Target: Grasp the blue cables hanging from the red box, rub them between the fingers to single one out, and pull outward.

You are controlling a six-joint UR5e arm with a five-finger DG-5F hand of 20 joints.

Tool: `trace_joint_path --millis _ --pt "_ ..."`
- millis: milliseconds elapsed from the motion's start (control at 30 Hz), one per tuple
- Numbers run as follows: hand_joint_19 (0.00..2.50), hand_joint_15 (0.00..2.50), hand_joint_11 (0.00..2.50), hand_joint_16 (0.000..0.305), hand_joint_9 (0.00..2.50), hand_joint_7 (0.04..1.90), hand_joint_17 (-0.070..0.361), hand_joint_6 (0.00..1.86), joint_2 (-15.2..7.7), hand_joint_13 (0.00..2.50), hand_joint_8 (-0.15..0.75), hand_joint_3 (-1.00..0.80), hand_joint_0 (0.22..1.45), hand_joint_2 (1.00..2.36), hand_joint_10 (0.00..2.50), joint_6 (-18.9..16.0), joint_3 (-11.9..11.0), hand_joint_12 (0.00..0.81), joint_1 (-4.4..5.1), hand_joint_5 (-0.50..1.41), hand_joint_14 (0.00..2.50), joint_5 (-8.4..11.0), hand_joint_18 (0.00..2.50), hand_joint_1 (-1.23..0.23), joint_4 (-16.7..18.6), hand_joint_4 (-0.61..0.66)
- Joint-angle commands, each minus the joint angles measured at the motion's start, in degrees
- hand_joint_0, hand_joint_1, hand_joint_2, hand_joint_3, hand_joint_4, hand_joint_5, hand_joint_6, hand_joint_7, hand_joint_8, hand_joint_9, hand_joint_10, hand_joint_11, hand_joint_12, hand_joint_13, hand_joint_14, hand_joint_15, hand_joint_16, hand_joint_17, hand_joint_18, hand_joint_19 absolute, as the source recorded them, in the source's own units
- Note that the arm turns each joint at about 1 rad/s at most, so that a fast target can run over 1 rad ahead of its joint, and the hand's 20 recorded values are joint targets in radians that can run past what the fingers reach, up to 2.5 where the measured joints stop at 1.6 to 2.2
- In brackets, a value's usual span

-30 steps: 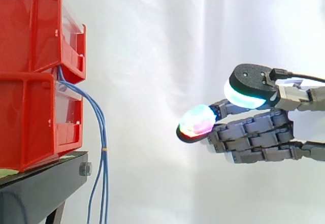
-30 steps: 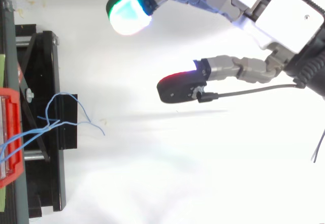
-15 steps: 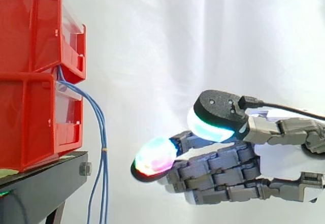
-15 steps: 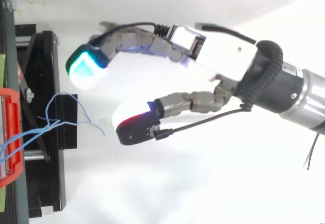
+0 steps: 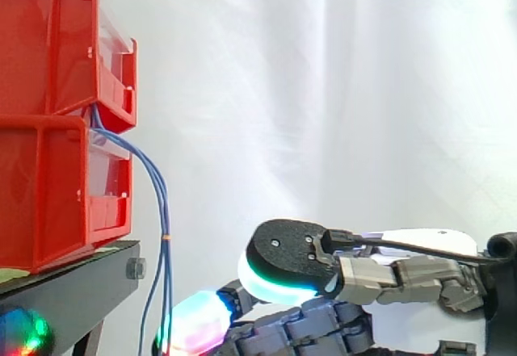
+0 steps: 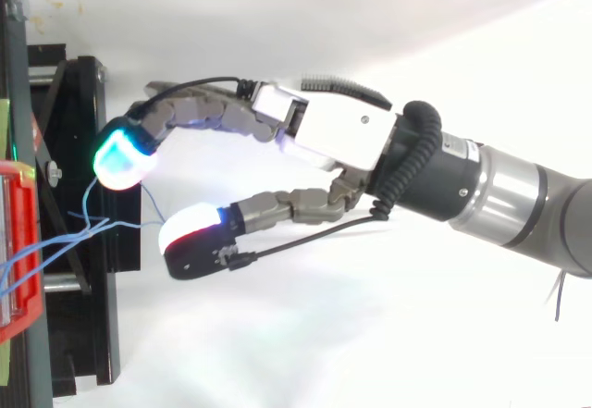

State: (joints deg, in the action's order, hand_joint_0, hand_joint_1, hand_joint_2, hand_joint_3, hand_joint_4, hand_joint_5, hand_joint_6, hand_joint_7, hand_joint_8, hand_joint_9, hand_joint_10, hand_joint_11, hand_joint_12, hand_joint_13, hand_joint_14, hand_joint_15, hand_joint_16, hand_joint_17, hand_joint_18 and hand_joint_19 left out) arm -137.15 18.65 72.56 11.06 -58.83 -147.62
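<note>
Hand is gaping open, holding nothing, low and just beside the cables hanging from the box; closing here is risking pinching only stray ends, or several strands together.

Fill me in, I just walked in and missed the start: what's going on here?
A robot hand is at the blue cables that hang from the stacked red bins on a black stand. Its fingers are spread, with a glowing pad on either side of the cables' loose ends seen from above. Nothing is pinched yet, so rubbing and pulling have not begun.
</note>
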Motion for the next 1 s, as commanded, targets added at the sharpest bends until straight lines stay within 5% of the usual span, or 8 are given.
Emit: trace_joint_path --millis 0,467,633,967 --pt "0.1 0.0 0.0 0.052 0.43 0.72 0.117 0.5 -0.7 0.19 0.231 -0.5 0.5 1.0 0.0 0.1 -1.6 0.322 0.63 -0.19 0.0 -0.14 0.13 -0.62 -0.7 0.26" --pt "0.13 0.0 0.0 0.05 0.46 0.71 0.113 0.5 -1.6 0.23 0.233 -0.5 0.51 1.0 0.0 6.2 -1.9 0.324 1.24 -0.19 0.0 1.71 0.18 -0.62 3.9 0.26" --pt "0.13 0.0 0.0 0.05 0.46 0.71 0.111 0.5 -3.4 0.23 0.231 -0.5 0.51 1.0 0.0 4.0 -1.8 0.322 1.24 -0.19 0.0 1.71 0.18 -0.62 6.4 0.26" --pt "0.15 0.0 0.0 0.049 0.47 0.72 0.11 0.5 -3.4 0.24 0.23 -0.5 0.52 1.0 0.0 3.9 -1.9 0.322 1.33 -0.19 0.0 1.53 0.19 -0.61 7.3 0.27"
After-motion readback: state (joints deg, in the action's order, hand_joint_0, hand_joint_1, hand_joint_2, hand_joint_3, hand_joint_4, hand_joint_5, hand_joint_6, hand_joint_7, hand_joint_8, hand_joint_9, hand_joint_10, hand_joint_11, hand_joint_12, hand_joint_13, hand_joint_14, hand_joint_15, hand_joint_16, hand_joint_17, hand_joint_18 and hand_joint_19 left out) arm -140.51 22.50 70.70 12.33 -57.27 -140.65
